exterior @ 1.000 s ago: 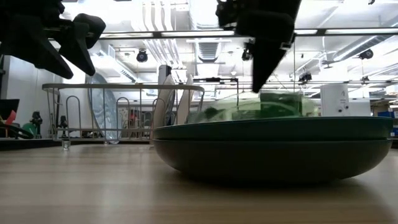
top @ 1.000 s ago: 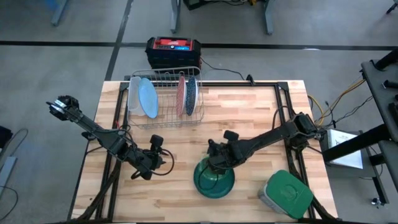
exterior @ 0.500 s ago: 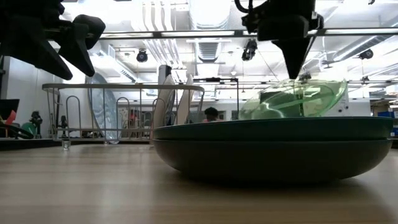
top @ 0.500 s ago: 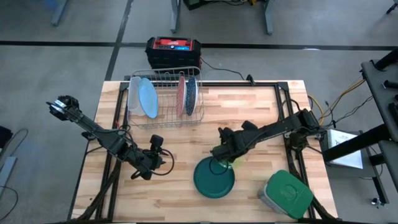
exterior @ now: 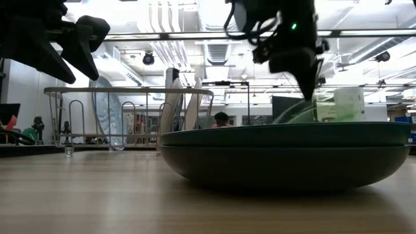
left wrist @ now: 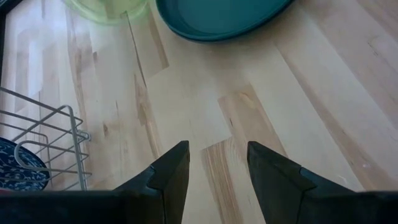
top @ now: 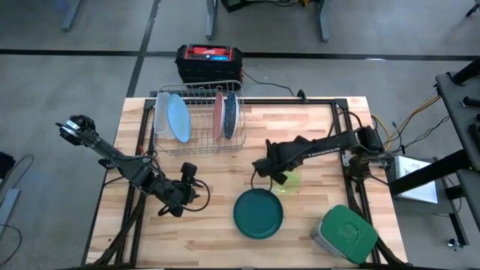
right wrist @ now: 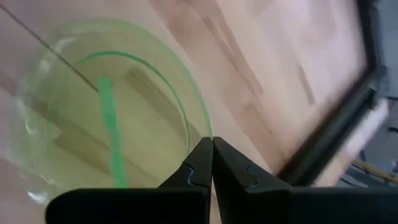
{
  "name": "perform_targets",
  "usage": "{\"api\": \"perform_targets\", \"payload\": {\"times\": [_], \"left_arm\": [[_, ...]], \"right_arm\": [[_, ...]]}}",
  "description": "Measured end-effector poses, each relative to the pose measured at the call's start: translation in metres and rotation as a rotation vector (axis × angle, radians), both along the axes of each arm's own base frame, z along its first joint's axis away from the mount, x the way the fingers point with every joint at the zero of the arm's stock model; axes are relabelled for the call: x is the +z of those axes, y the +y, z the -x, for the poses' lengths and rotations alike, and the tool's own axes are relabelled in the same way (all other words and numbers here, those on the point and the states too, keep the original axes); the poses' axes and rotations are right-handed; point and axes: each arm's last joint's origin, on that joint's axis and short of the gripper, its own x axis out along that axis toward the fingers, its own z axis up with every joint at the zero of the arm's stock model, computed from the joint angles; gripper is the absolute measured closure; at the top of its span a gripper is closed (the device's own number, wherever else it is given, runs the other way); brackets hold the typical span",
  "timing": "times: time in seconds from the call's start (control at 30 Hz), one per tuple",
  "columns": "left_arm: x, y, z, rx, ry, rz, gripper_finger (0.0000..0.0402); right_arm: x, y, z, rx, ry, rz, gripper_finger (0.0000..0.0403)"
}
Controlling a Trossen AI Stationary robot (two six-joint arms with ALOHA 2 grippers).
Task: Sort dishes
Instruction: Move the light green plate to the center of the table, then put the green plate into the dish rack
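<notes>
Wooden tabletop (top: 315,135) with a wire rack (top: 199,120) at the back edge, dish sorting in progress.

Using the dark green plate (top: 258,214) as the landmark: it sits flat near the front edge of the tabletop. Right gripper (top: 271,174) is just behind it, fingers pinched closed on the rim of a clear lime green bowl (top: 287,181), which is held beside the plate's back-right edge, not over it. Left gripper (top: 196,192) hangs to the plate's left, well apart from it, fingers partly spread with nothing between them. Back-left of the plate, the rack holds a white dish (top: 161,114), a light blue plate (top: 178,118), a reddish plate (top: 219,114) and a dark patterned plate (top: 231,115), all standing on edge. Grey container with a green lid (top: 345,234) is off to the plate's right, at the front corner.
</notes>
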Motion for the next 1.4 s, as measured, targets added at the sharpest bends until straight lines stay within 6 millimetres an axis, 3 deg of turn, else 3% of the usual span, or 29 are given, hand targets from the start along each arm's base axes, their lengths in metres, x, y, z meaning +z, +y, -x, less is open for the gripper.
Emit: {"api": "perform_targets", "payload": {"times": [0.23,0.53,0.93,1.13,1.4], "left_arm": [[0.000,0.000,0.000,0.000,0.000,0.002,0.0249],[-0.001,0.000,0.001,0.003,0.008,0.000,0.0249],[-0.001,0.001,0.001,0.006,0.015,0.000,0.0249],[-0.002,0.000,0.001,-0.001,0.016,0.000,0.0249],[-0.002,-0.013,-0.015,-0.145,-0.070,0.059,0.0249]], "right_arm": [[-0.025,-0.025,-0.009,0.037,-0.074,-0.080,0.0403],[-0.041,-0.031,-0.004,-0.019,-0.076,-0.077,0.0397],[-0.029,-0.026,0.008,-0.134,-0.064,-0.044,0.0277],[-0.008,0.004,0.010,-0.163,-0.246,-0.144,0.0231],[0.003,0.075,0.012,-0.267,-0.465,-0.348,0.0226]]}}
